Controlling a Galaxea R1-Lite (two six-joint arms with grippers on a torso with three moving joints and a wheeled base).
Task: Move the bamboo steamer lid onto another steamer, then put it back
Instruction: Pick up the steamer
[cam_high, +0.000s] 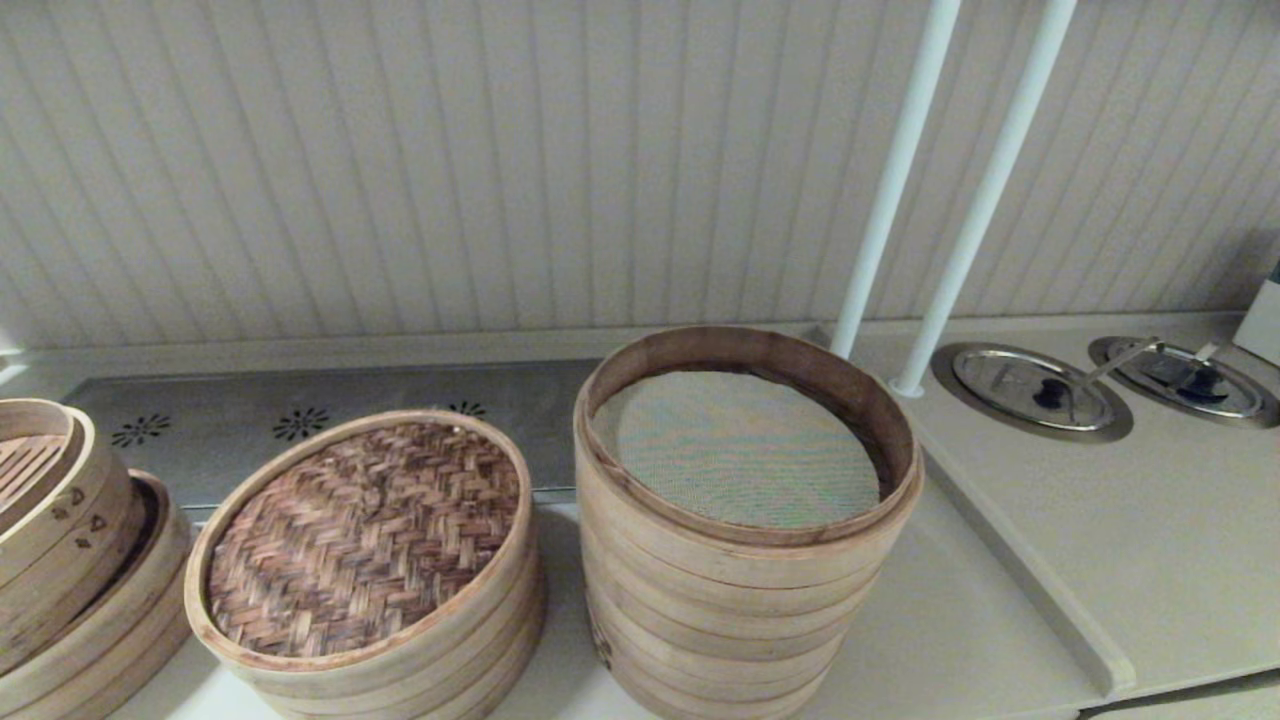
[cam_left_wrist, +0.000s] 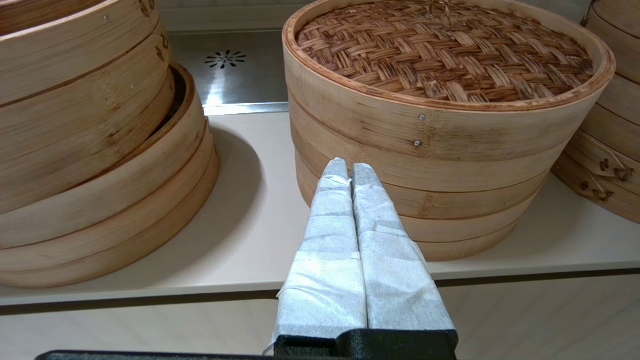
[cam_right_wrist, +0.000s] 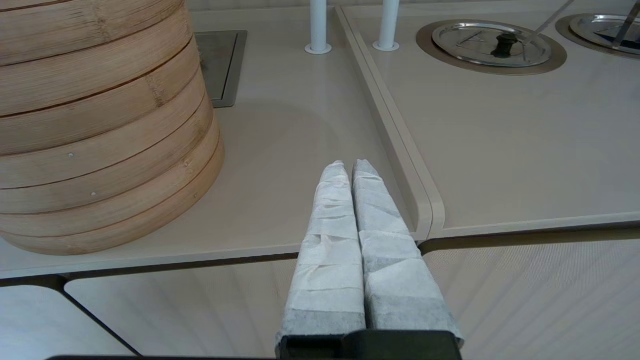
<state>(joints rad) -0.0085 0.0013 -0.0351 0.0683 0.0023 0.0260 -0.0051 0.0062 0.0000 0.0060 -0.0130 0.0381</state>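
Hovering left gripper (cam_left_wrist: 351, 167): held low off the front edge of the counter (cam_left_wrist: 260, 240), its two cloth-wrapped fingers (cam_left_wrist: 330, 220) pressed flat together with nothing between them, tips aimed at the side wall of the low steamer.
Right gripper (cam_right_wrist: 350, 166): also off the counter's front edge, wrapped fingers closed against each other and empty, pointing across bare counter beside the tall stack.
Arms in the head view: neither shows.
Bamboo steamer lid (cam_high: 365, 530): sits seated on top of the low steamer (cam_left_wrist: 430, 200), woven herringbone face up, pale hoop rim level all round.
Lid versus left gripper: apart; the lid is above and beyond the fingertips, which are near the low steamer's wall at about its middle ring; no contact with the lid.
Lid versus right gripper: well apart, with the tall stack between them.
Another steamer (cam_high: 740, 560): tall stack of pale rings just right of the lidded steamer, uncovered; a grey-green mesh liner (cam_high: 735, 450) lies flat inside the top ring.
Tilted trays (cam_high: 60, 540): at far left, an upper tray with burnt-in marks leaning inside a lower ring, its slatted bottom partly visible.
Behind: metal panel (cam_high: 300, 425) with flower-shaped cutouts, two white poles (cam_high: 900, 170).
Right counter: two round metal lids (cam_high: 1030, 390) set in recesses.
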